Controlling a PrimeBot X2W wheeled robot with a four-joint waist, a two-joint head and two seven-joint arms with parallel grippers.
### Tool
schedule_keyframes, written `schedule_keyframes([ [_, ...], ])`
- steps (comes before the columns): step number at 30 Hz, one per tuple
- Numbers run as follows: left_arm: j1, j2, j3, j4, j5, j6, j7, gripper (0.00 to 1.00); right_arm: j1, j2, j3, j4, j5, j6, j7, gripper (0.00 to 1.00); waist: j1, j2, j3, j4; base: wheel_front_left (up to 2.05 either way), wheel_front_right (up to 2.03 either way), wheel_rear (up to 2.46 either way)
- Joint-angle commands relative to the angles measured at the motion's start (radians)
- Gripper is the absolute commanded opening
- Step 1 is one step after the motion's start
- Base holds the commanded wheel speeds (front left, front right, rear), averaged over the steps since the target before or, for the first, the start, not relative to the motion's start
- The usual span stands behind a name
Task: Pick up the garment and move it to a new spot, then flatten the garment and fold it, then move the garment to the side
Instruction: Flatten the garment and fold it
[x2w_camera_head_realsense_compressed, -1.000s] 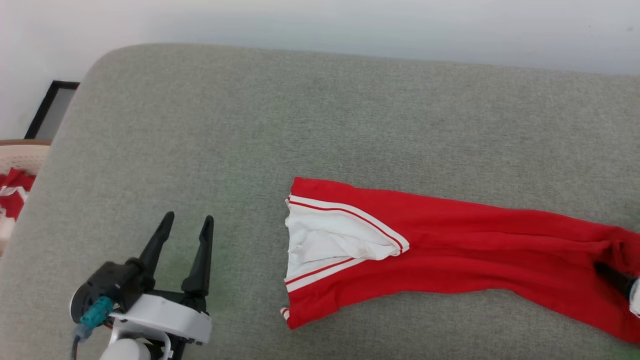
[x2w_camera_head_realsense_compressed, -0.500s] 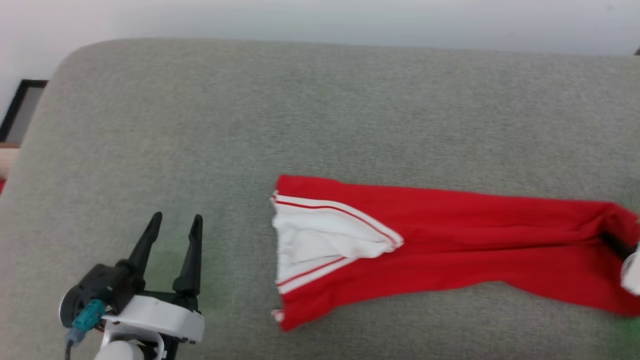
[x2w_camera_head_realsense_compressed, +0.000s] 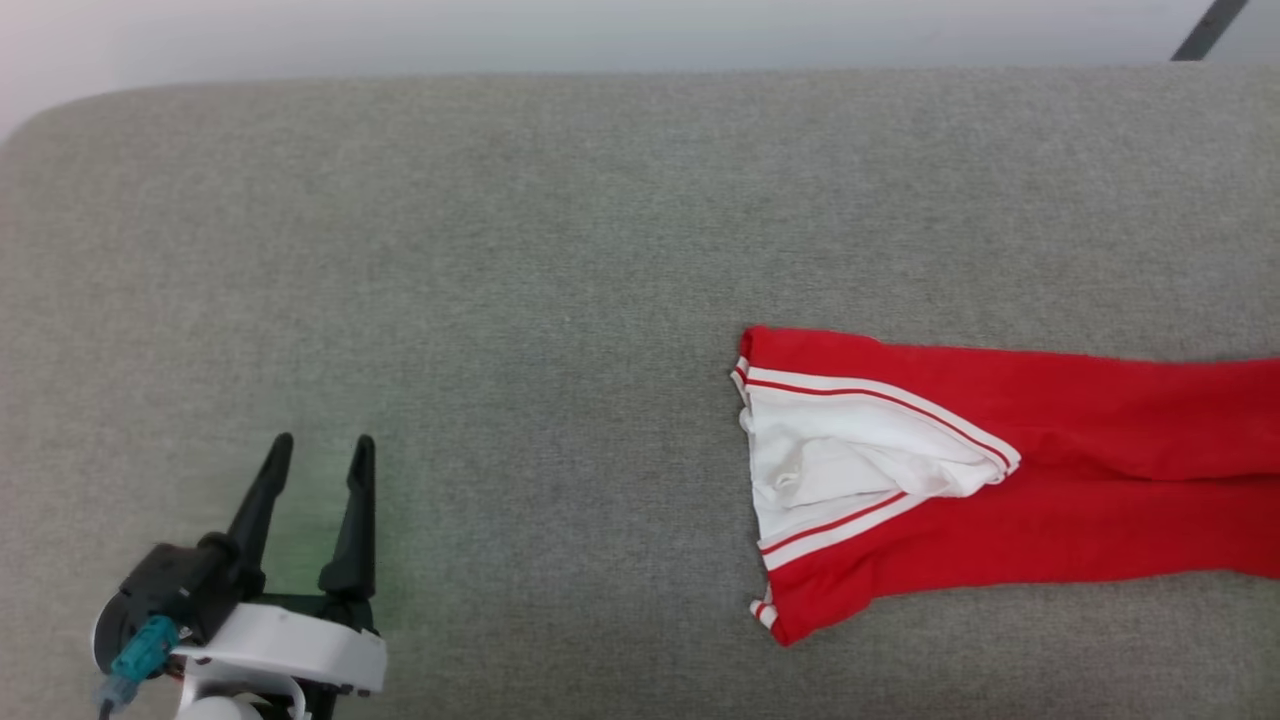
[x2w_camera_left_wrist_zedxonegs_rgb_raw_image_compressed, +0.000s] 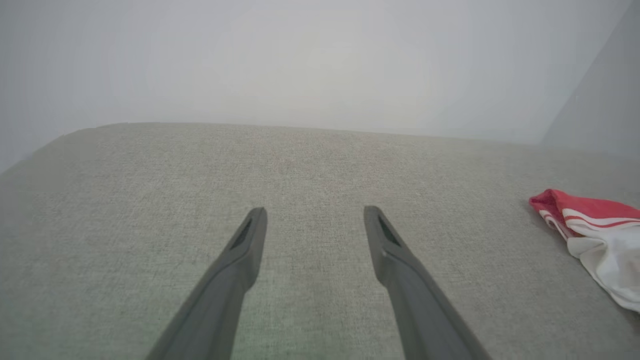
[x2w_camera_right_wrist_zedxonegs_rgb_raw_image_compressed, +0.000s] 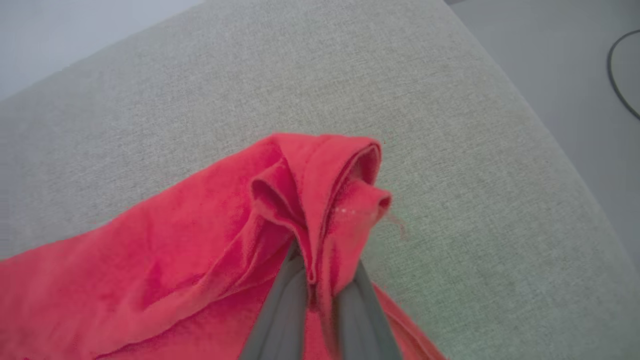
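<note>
In the right wrist view, the right gripper (x2w_camera_right_wrist_zedxonegs_rgb_raw_image_compressed: 322, 270) is rising from the bottom middle of the frame with its two dark fingers (x2w_camera_right_wrist_zedxonegs_rgb_raw_image_compressed: 285, 310) drawn in narrow. They are pinching a bunched fold of the garment (x2w_camera_right_wrist_zedxonegs_rgb_raw_image_compressed: 200, 250) between them. The red cloth is gathering into a rolled ridge just above the fingertips, which are sinking out of sight into the fabric. From there the garment is spreading toward the lower left of that frame and lying on the grey cushion (x2w_camera_right_wrist_zedxonegs_rgb_raw_image_compressed: 300, 75). At the upper right, past the cushion's rounded edge, pale floor is showing, with a dark cable (x2w_camera_right_wrist_zedxonegs_rgb_raw_image_compressed: 620, 75) curving at the frame's right edge.

In the head view, the left gripper (x2w_camera_head_realsense_compressed: 322, 445) is sitting at the lower left with its fingers spread wide and pointing up the frame. It is holding nothing and touching nothing, well apart from the garment (x2w_camera_head_realsense_compressed: 1000, 500). The left wrist view is showing the same gripper (x2w_camera_left_wrist_zedxonegs_rgb_raw_image_compressed: 315, 212) gaping over bare cushion (x2w_camera_left_wrist_zedxonegs_rgb_raw_image_compressed: 300, 160).

In the head view, the garment is stretching across the cushion (x2w_camera_head_realsense_compressed: 500, 250) from the middle right and running off the right edge. Its open end, showing striped trim and a white inside, is facing left. In the left wrist view, that end (x2w_camera_left_wrist_zedxonegs_rgb_raw_image_compressed: 595, 235) is showing at the right edge.
</note>
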Motion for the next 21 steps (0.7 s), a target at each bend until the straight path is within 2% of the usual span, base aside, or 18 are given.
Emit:
schedule_keyframes([
  [1,0.016,-0.002,0.002,0.000,-0.003,-0.002,0.000,1.00,-0.014,0.018,0.009,-0.010,0.008,-0.001,-0.001,0.00,0.0000,0.0000,0.003,-0.009,0.00,0.00,0.00],
  [6,0.026,-0.010,-0.011,0.012,-0.004,-0.002,0.000,1.00,0.031,0.045,0.108,-0.095,0.031,-0.001,0.029,0.00,0.0000,0.0000,-0.017,-0.012,0.00,0.00,0.00],
  [13,0.035,-0.022,-0.035,0.032,0.010,-0.002,0.000,1.00,0.069,0.106,0.295,-0.346,0.123,-0.001,0.117,0.00,0.0000,0.0000,-0.050,-0.003,0.00,0.00,0.00],
  [17,0.037,-0.037,-0.050,0.041,0.001,-0.002,0.000,1.00,0.062,0.140,0.417,-0.470,0.137,-0.001,0.174,0.00,0.0000,0.0000,-0.063,0.010,0.00,0.00,0.00],
  [21,0.035,-0.053,-0.077,0.049,0.002,-0.002,0.000,1.00,0.035,0.163,0.521,-0.528,0.121,-0.001,0.202,0.00,0.0000,0.0000,-0.066,0.031,0.00,0.00,0.00],
])
